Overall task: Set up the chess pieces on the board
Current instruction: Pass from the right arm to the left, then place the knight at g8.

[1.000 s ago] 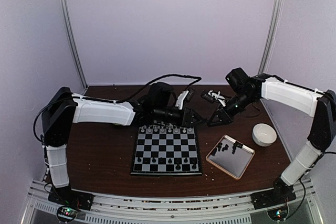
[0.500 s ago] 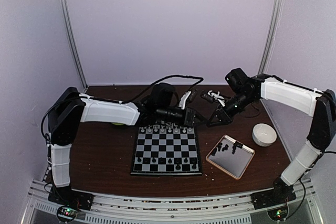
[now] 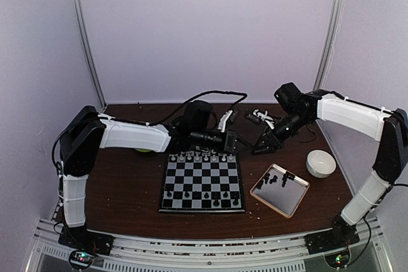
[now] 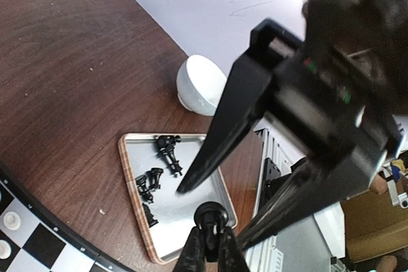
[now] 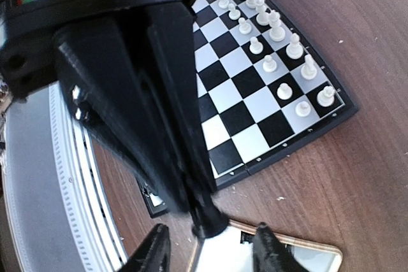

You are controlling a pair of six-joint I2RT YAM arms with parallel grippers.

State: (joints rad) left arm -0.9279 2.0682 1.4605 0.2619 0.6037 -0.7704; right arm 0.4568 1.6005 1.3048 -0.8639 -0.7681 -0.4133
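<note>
The left fingers are pinched shut on a small black chess piece, whose round head sticks up from between their tips. The right fingers stand apart on either side of that same piece, with a gap showing on each side, so they are open and not gripping it. In the right wrist view the left arm's black fingers come down from above to the piece, and in the left wrist view the right arm's fingers loom large just past it.

From the top camera, the two sets of fingers meet just beyond the far right corner of the board, the left fingers reaching in from the left and the right fingers from the right. They are well above the bench.

The board lies flat in the middle of the bench. White pieces fill its two far rows, and the right wrist camera shows them upright on their squares. Some black pieces stand in the near rows.

Just right of the board sits a tan-rimmed metallic tray, set at an angle, with several more black pieces in its far part. The left wrist view shows these lying tipped on the shiny floor of the tray. A white bowl stands beyond the tray, near the right edge of the bench.
</note>
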